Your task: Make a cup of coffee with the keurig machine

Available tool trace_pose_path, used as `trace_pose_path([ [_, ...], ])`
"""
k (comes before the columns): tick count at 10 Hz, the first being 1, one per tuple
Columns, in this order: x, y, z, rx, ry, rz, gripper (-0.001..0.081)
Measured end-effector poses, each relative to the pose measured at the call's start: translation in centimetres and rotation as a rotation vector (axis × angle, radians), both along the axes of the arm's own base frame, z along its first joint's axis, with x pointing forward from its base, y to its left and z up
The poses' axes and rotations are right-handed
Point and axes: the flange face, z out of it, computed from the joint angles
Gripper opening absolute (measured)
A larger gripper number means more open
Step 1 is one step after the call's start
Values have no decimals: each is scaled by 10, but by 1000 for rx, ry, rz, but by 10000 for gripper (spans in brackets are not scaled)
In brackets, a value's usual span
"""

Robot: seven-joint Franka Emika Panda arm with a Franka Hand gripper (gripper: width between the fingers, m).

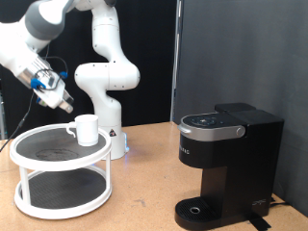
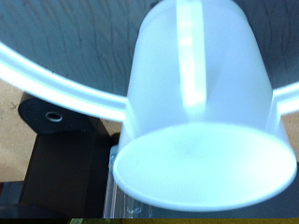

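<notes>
The white cup [image 1: 87, 130] stands upright on the top tier of a white round two-tier stand [image 1: 24, 146], at the exterior view's left. My gripper [image 1: 62, 103] hangs tilted just above and to the left of the cup, a little apart from it, with nothing seen between its fingers. In the wrist view the cup [image 2: 201, 112] fills most of the picture, very close, with the stand's rim [image 2: 56, 82] curving behind it; my fingers do not show there. The black keurig machine [image 1: 227, 162] stands at the exterior view's right with its lid down and nothing on its round drip base [image 1: 197, 210].
The arm's white base [image 1: 108, 106] stands right behind the stand. The stand's lower tier [image 1: 60, 197] is bare. Brown tabletop [image 1: 144, 192] lies between stand and machine. A dark block [image 2: 56, 140] shows below the stand's rim in the wrist view.
</notes>
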Motion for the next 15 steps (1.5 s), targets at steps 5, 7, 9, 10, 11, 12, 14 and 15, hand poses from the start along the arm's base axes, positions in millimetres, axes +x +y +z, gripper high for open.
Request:
trace_pose_path([
  [5,-7,6,-36,-9,-8,28,733],
  [7,-12,5,-43,-12,-10,43,734],
  [9,-15,5,-48,-13,-10,42,734],
  [10,-16,5,-50,-12,-11,39,734],
  [11,-17,5,-51,-14,-11,36,734],
  [12,-17,4,-51,-15,-13,34,600],
  [14,-19,3,-53,-20,-19,26,461],
  [15,-19,2,-54,-24,-22,23,319],
])
